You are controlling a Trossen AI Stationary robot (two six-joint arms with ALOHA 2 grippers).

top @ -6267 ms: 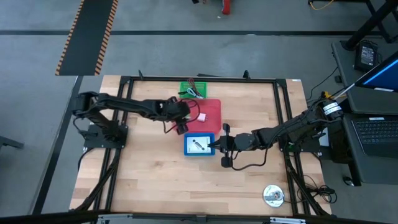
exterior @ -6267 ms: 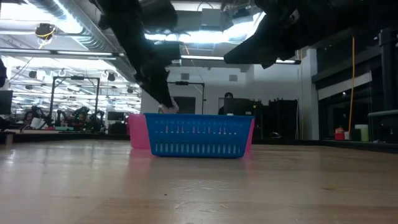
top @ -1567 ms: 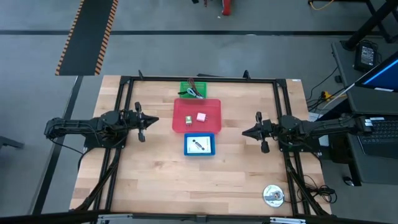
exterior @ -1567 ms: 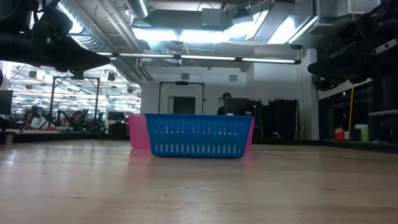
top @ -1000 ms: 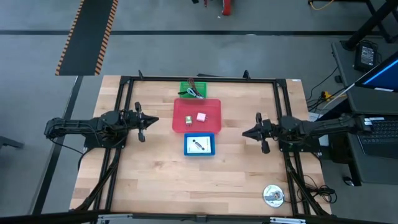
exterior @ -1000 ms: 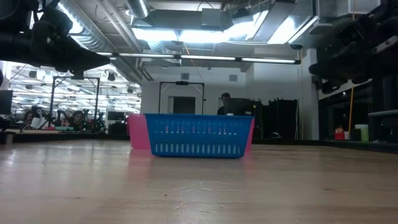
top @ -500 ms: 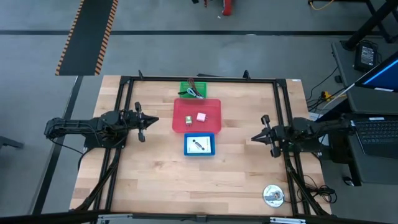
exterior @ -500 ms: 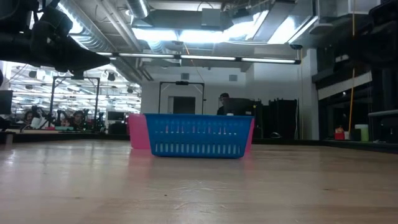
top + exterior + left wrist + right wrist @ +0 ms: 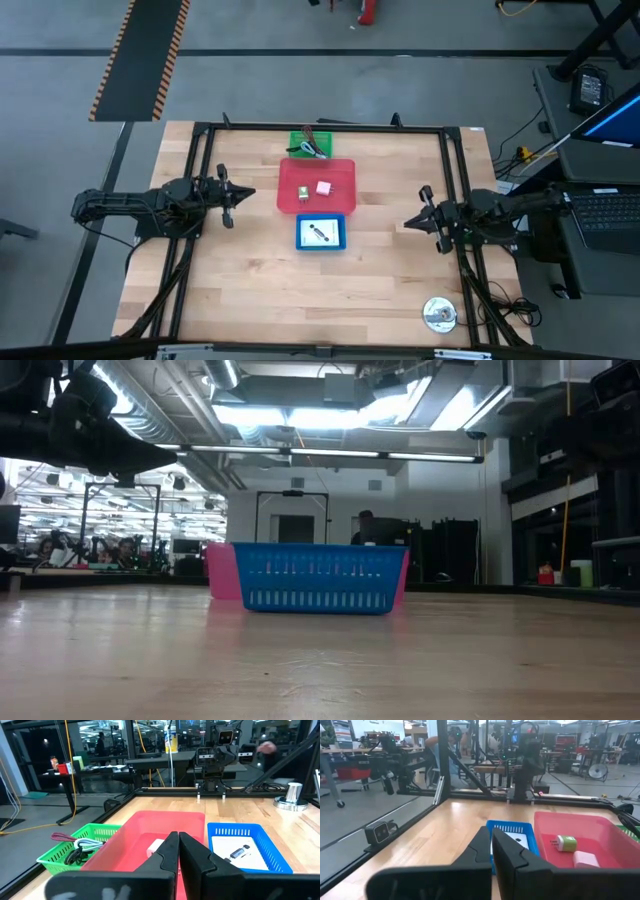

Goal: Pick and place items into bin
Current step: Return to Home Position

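Left gripper (image 9: 238, 194), mid-left of frame, has fingers pressed together, empty; right gripper (image 9: 415, 222), mid-right, likewise. We note pink cube (image 9: 323, 187) and green piece (image 9: 303, 194) in the red bin (image 9: 342, 201) at centre, white card (image 9: 320, 233) in blue bin (image 9: 298, 233) below.

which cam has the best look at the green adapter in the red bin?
Right wrist view: the green adapter lies close and unblocked in the red bin. High view shows only a small green speck. Left wrist and low views don't show it.

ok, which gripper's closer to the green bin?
Left. The left gripper sits to the green bin's left; the right gripper is farther off, diagonally across the red bin.
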